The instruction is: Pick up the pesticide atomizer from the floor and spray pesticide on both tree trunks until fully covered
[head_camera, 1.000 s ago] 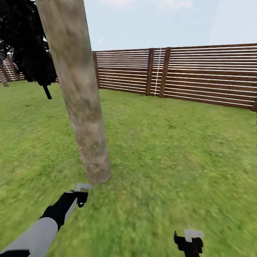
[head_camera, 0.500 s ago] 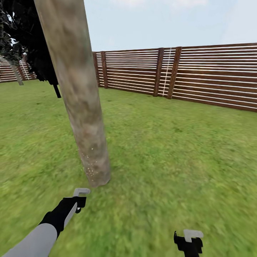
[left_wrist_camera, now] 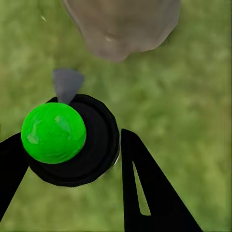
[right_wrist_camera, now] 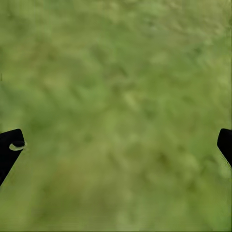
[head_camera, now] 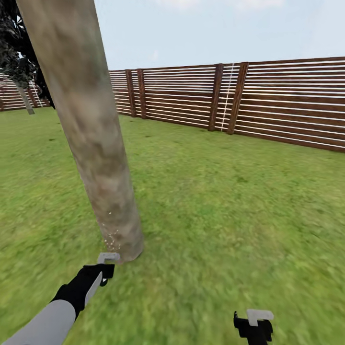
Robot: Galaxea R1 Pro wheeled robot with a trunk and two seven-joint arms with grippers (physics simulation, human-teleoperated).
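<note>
Pesticide atomizer is sitting clamped in our left pincer, whose fingers are closing on its dark body, with the grey cone-shaped nozzle pointing at the foot of the tree trunk just beside it. We are seeing fine pale specks on the lowest part of the bark, so we are judging that spraying of this trunk is under way. To do it well, we are thinking the nozzle should be kept aimed squarely at the bark and swept slowly upward and around, since the higher trunk looks unspeckled. Our right pincer is hanging spread wide and empty over the lawn, well apart from the tree
</note>
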